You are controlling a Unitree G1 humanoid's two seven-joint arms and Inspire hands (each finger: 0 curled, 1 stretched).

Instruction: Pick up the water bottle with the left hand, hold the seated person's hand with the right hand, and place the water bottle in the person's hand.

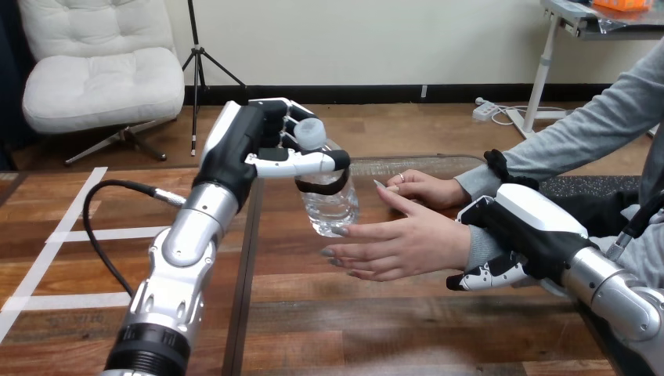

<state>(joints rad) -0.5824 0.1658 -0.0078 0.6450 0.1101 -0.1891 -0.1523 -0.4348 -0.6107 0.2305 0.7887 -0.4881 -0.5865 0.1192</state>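
Centre frame, the left hand (252, 147) grips the clear plastic white-capped water bottle (333, 207), raised just short of the person's open hand (399, 243). At lower right, the right hand (532, 231) meets that wrist, but I cannot tell whether it holds. Released early, the bottle would likely drop.

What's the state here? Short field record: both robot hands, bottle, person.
left hand: curled round the bottle, holding it above the table
bottle: clear, cap on, roughly upright, base at the fingertips of the person's open hand; contact unclear
right hand: fingers curled under that hand's wrist
person's other hand: behind the open one, low by the table
handover: not yet done, bottle not in the palm
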